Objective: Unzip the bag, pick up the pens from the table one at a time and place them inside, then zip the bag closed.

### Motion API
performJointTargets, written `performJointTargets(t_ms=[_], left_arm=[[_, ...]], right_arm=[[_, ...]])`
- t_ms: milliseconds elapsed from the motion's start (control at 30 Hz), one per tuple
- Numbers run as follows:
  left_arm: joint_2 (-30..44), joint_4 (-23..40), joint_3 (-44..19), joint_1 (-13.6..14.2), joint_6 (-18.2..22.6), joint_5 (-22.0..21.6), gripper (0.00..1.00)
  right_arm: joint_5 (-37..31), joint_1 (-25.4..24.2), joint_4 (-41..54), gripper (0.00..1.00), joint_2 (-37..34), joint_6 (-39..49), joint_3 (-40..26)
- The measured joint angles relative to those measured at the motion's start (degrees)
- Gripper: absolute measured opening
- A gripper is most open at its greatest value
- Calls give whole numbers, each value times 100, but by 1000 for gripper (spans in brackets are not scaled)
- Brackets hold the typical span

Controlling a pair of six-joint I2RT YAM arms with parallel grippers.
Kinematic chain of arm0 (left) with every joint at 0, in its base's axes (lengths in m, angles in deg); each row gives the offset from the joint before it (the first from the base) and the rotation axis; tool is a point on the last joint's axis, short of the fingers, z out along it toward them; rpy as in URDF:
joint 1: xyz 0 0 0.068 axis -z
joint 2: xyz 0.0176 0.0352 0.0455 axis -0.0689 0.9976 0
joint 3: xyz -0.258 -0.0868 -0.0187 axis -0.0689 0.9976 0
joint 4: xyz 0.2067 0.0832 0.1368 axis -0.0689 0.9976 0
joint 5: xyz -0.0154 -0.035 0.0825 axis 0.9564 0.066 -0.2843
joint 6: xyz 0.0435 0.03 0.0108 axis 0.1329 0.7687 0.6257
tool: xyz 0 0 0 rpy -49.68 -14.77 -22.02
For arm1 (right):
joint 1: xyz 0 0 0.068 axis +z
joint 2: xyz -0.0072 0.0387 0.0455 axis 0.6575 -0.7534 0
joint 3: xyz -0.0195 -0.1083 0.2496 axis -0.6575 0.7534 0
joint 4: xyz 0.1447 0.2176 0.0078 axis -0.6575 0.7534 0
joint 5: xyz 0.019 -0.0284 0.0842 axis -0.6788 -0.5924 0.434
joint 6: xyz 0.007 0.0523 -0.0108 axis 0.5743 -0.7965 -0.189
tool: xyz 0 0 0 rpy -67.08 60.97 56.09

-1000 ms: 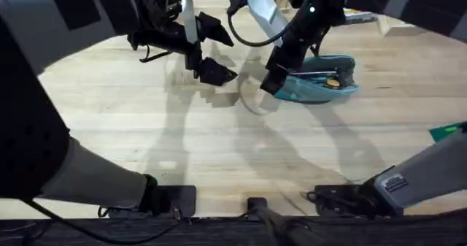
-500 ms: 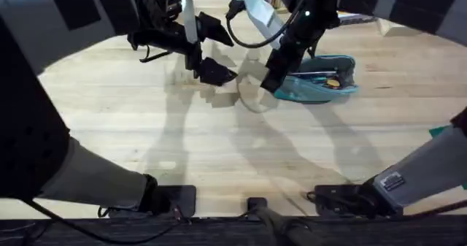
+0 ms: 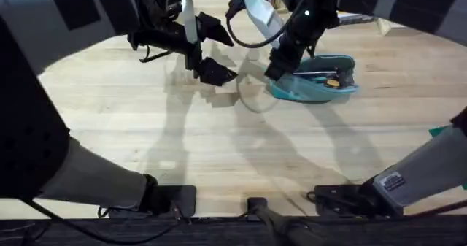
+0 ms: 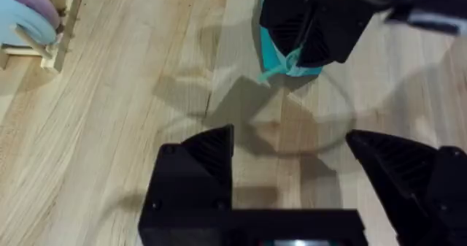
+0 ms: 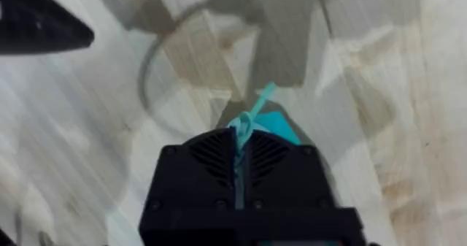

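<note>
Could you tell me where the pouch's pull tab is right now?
The teal pull tab is pinched in the right claw, at the pouch's left end in the overhead view.

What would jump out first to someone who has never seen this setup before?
Probably the teal pencil pouch lying open toward the far right of the wooden table, with pens showing inside it. The right gripper is shut on the pouch's small teal pull tab at its near end. Just to the left, the left gripper hangs open above bare wood, holding nothing.

one bag (image 3: 317, 85), two grippers, one table (image 3: 219, 144)
</note>
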Motion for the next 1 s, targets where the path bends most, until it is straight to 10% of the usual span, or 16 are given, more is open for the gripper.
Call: performJointTargets(t_ms=[1000], left_arm=[[0,0,1,0,0,0,947]], right_arm=[[-131,-4,-278,35,783,-1366,66]])
